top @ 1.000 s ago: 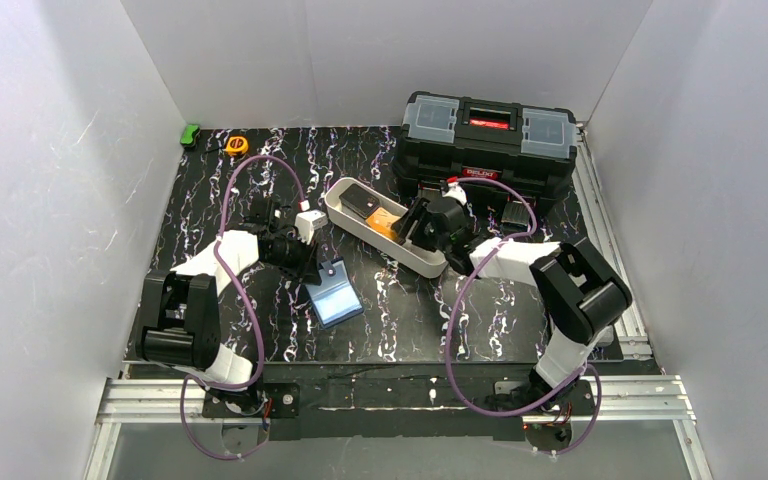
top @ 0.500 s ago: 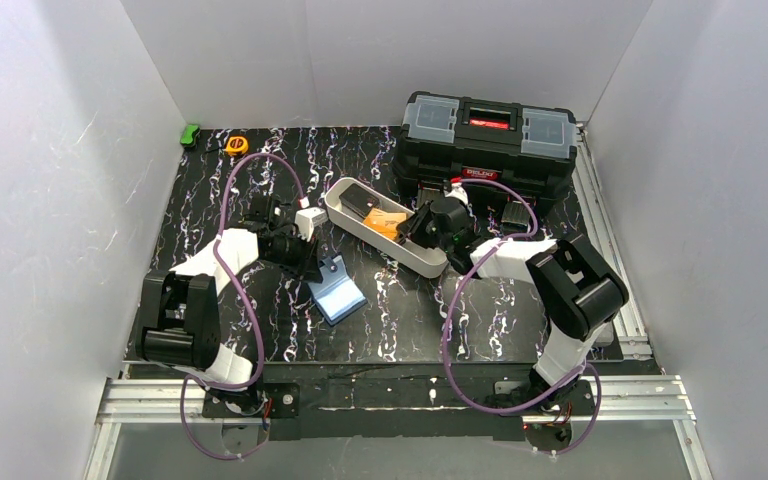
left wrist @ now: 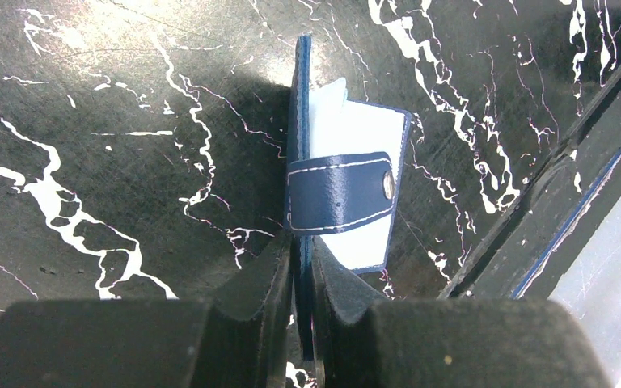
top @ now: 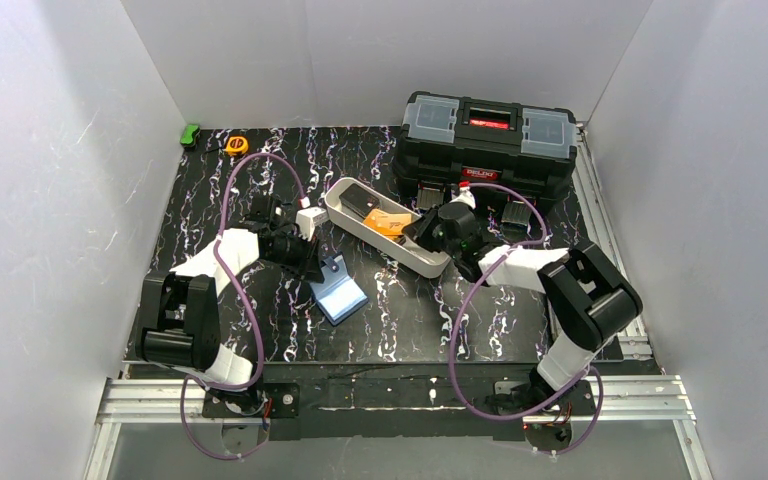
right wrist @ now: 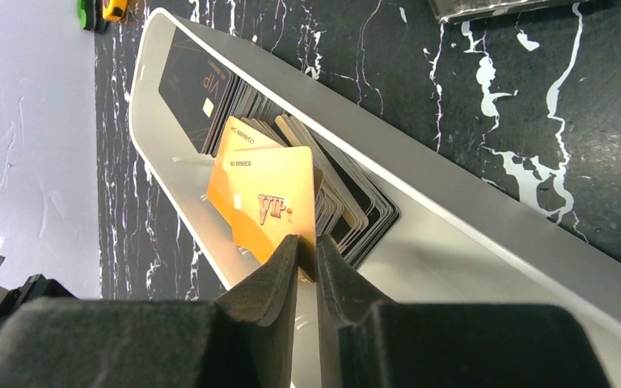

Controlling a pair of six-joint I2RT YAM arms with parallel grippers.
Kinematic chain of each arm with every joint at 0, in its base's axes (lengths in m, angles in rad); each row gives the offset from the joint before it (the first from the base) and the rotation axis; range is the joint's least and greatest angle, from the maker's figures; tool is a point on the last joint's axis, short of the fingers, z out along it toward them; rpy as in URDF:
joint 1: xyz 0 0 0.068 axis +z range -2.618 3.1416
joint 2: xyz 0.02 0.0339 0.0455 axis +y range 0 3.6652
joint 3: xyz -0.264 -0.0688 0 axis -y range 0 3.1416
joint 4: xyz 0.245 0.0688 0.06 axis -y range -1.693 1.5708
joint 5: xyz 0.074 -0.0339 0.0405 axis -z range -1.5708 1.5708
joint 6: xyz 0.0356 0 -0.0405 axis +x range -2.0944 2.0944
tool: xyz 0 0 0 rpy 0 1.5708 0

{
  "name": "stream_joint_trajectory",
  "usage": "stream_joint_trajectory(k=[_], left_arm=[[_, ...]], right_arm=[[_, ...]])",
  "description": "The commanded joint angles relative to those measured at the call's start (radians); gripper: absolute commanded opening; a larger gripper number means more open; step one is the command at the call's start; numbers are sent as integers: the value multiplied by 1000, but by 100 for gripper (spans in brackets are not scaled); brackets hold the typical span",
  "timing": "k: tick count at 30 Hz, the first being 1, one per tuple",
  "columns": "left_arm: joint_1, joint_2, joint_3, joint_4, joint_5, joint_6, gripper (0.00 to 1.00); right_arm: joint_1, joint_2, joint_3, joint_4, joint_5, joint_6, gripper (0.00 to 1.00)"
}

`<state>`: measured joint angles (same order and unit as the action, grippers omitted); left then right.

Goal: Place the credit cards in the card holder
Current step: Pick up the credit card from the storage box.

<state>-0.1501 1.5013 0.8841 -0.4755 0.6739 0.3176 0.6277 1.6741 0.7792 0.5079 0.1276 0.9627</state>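
The card holder, a navy wallet with a snap tab and a light blue inside, lies open on the black marbled table. One flap stands upright, and my left gripper is shut on its edge; from above the card holder shows just right of that gripper. My right gripper reaches into the white tray and is shut on the lower edge of an orange-gold credit card. A second orange card and a stack of dark credit cards lean behind it.
A big black toolbox stands right behind the white tray. A yellow tape measure and a small green object sit at the far left corner. White walls enclose the table on three sides.
My right gripper has shut on the orange-gold card in the tray. My left gripper has kept hold of the upright flap of the card holder.
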Motion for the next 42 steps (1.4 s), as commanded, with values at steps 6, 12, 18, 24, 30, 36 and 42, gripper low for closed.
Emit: stream_joint_trajectory(k=[6,12,18,24,30,36,42], left_arm=[[-6,-55,28,-28,52,3,11],[-6,-58,34,-30,50,-19,9],[-6,-67,37,-30,44,-79,1],[-6,-72,53,-52,89,-137,0],[-3,-116,106,-72,175,-186,0],[-2,-157,124,-7,246,-323,0],[-2,-181,151,24,313,-407,0]], right_arm=[[-8,-108,-62,73,-8,-27,8],[-8,-142,-95,136,-46,-30,1],[-12,-211,-121,167,-61,-72,1],[-16,-324,-150,145,-70,-128,1],[-17,-499,-206,107,-137,-157,1],[-16,-634,-251,115,-414,-180,1],[-16,-656,-275,148,-602,-174,1]])
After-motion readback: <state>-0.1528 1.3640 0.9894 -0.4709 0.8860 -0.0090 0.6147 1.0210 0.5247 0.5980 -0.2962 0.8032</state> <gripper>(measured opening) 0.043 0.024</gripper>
